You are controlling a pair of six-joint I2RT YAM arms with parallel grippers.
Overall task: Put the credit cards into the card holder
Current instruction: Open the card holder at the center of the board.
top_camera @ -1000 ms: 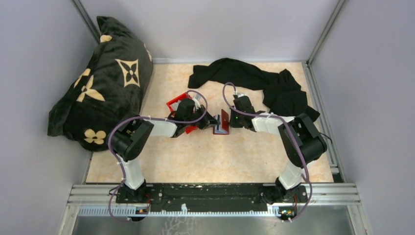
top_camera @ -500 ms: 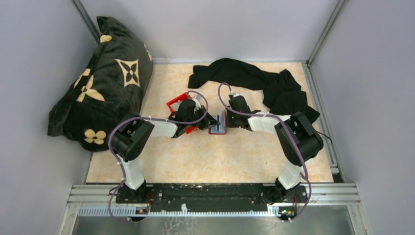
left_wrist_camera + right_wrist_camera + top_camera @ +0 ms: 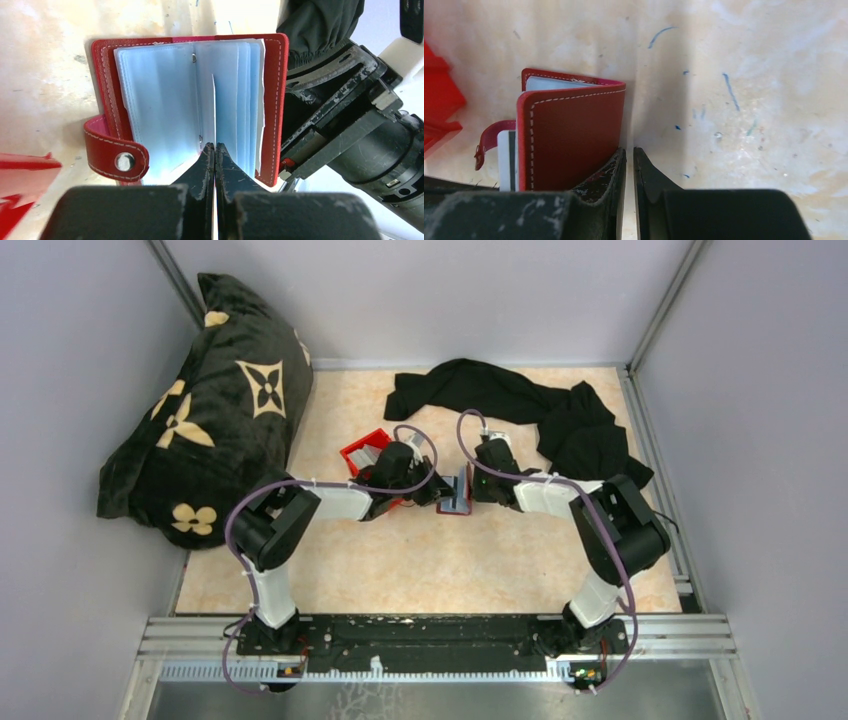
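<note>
Top view: the card holder (image 3: 460, 492) lies open on the table (image 3: 400, 560), left fingers (image 3: 438, 493) at its 9 o'clock, right fingers (image 3: 477, 487) at 3 — left wrist: fingers clamped on an edge-on credit card (image 3: 214, 105) among its pockets — right wrist: fingers slightly apart, empty.

The table (image 3: 450, 560) has a pale, orange-marbled top with a few blue pen marks (image 3: 729, 90). A black pillow (image 3: 215, 430) with beige flowers slumps over its far left corner against the wall, and a black cloth (image 3: 510, 400) lies crumpled along the far edge toward the right. Near the middle sits a red bin (image 3: 362, 452), and just right of it the holder (image 3: 460, 492) lies open, its right cover raised.
</note>
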